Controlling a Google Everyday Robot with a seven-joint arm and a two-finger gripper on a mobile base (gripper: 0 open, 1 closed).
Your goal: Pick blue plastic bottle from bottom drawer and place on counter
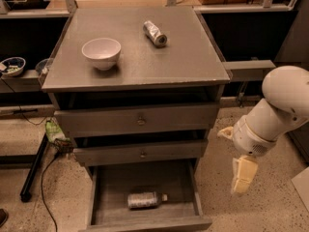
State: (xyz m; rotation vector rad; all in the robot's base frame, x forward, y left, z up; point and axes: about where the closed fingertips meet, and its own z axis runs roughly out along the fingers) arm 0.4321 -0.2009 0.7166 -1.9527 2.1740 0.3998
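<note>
The blue plastic bottle lies on its side on the floor of the open bottom drawer, white cap pointing right. The counter is the grey top of the cabinet. My gripper hangs to the right of the cabinet, beside the drawer's right wall and above floor level. It is open and empty, one yellowish finger pointing down and the other up to the left. It is well apart from the bottle.
A white bowl and a shiny silver can lying on its side sit on the counter. The two upper drawers are slightly open. A black stand leg and cable lie on the floor at the left. A small bowl sits on a left shelf.
</note>
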